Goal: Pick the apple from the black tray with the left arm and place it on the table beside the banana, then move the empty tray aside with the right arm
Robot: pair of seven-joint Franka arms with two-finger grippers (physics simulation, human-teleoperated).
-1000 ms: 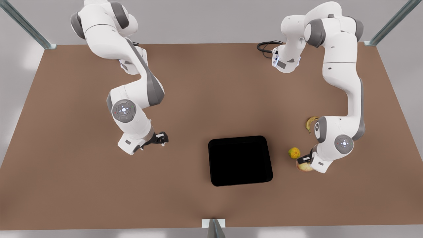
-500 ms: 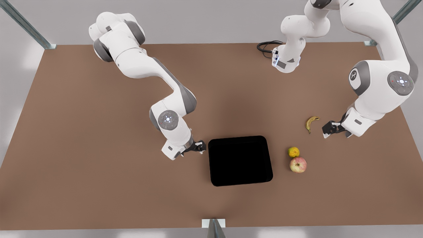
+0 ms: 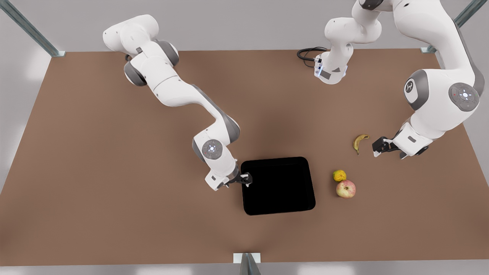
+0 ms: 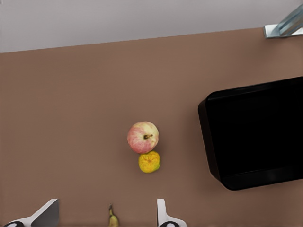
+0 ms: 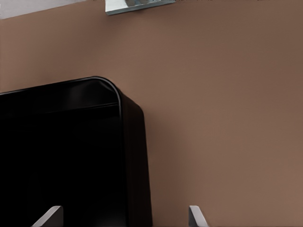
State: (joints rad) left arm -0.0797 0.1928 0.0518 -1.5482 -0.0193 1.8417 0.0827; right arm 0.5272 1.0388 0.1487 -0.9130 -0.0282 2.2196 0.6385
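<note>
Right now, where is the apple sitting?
The apple lies on the table at the front view's right, off the black tray, touching the small citrus, with the banana farther back.

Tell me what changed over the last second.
The left gripper let go of the apple on the table and drew back beside the banana, open. The right gripper crossed to the tray and now straddles its rim, open. The apple and citrus barely shifted; tray and banana stayed put.
</note>
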